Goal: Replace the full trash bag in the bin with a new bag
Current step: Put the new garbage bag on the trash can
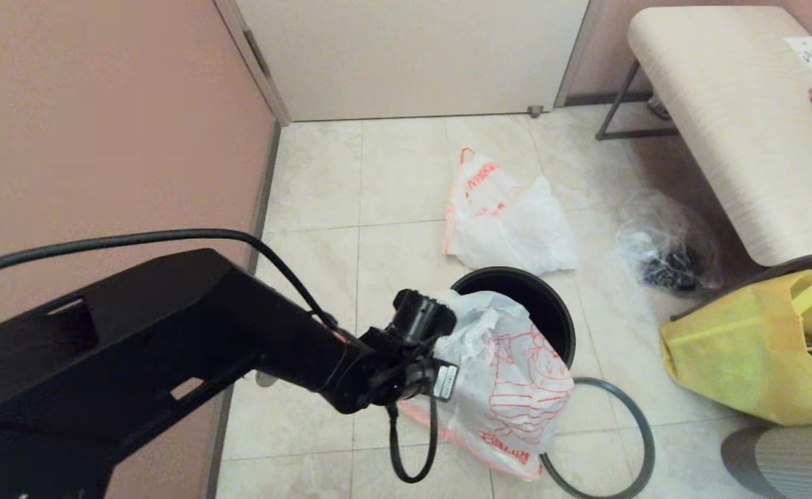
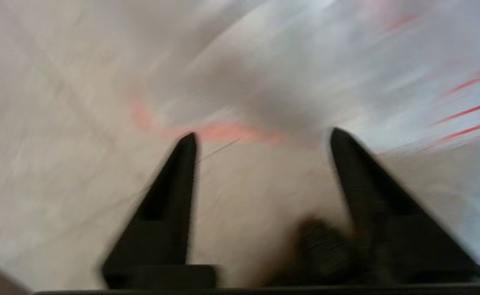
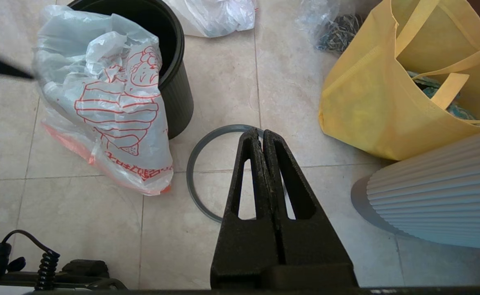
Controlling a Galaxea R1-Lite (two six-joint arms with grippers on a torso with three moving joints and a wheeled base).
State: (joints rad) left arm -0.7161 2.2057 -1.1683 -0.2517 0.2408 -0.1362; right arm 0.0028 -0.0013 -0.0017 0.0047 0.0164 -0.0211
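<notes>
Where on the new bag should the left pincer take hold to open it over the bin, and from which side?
Probably the crumpled upper edge of the new bag, which lies over the near-left part of the rim of the bin. The rest hangs outside down to the floor, hem lowest, so that top fold is the free part. Come from the robot's left, where the open left pincer is.

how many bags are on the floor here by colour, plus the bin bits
White bags: 2, the new bag draped over the bin and the full trash bag behind it
Clear bag: 1
Yellow tote: 1
Black bin: 1
Grey hoop: 1
Total: 6
</notes>
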